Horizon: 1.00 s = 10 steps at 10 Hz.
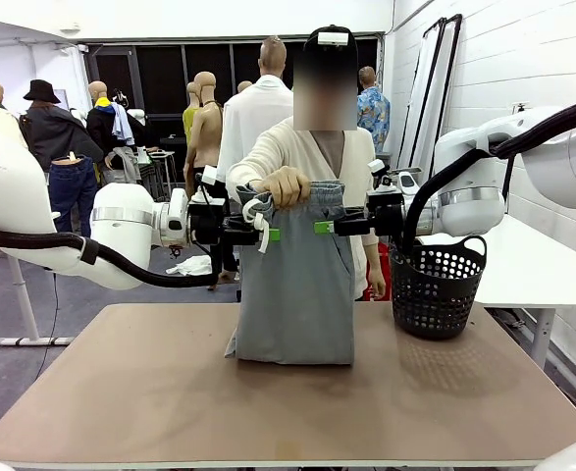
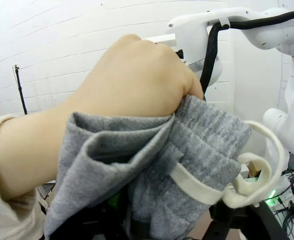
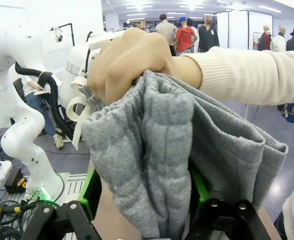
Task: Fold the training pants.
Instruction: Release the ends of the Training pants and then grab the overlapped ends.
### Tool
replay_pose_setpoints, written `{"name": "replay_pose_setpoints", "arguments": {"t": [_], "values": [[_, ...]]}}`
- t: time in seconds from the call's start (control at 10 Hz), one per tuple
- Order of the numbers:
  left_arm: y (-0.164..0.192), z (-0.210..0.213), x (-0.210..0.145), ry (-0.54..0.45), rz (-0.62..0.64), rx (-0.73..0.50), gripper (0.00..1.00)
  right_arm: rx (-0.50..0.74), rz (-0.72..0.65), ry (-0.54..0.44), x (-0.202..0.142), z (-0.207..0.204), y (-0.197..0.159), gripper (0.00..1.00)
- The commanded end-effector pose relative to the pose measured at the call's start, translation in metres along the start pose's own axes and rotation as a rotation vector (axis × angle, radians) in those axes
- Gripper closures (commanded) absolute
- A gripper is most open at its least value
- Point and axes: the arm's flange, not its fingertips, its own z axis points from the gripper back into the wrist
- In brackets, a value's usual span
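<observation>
Training pants (image 1: 297, 285): hang doubled from person's hand (image 1: 286, 184), lower end on desk (image 1: 268, 412). Right gripper (image 1: 324, 227): wide around waistband. Left gripper (image 1: 268, 234): cloth-covered, cannot tell. Likely left: laying flat, final fold.

1. A tan table (image 1: 170, 392) with a matte top fills the foreground; a white table (image 1: 538, 270) stands just beside it on the right.
2. The right wall (image 1: 533, 59) is white-painted brick, evenly lit.
3. Black-framed panels (image 1: 440, 83) lean upright against that wall, farther back.
4. The far wall holds a row of dark windows (image 1: 160, 78) in black frames.
5. The floor (image 1: 23, 294) is smooth and grey.
6. In the right wrist view, strip lights (image 3: 207, 7) glow on the ceiling above white screens (image 3: 237, 27).
</observation>
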Motion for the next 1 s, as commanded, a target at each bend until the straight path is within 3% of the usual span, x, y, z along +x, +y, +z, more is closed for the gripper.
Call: {"name": "replay_pose_setpoints", "arguments": {"t": [0.0, 0.5, 0.6, 0.9], "values": [[-0.0033, 0.0019, 0.0041, 0.005, 0.017, -0.017, 0.0, 0.017, -0.017, 0.02, 0.0036, 0.0008, -0.0014, 0.0], [-0.0043, 0.0028, 0.0059, 0.0, 0.03, -0.01, 0.0, 0.017, -0.021, 0.025, 0.0041, -0.0001, -0.0021, 0.0], [-0.0043, 0.0038, 0.0058, 0.017, 0.014, 0.012, 0.0, 0.015, -0.011, 0.02, 0.0041, 0.0001, -0.0024, 0.07], [-0.0083, 0.0091, 0.0066, 0.023, 0.005, 0.021, 0.0, -0.01, -0.003, 0.036, 0.0017, 0.0047, -0.0025, 0.07]]}}
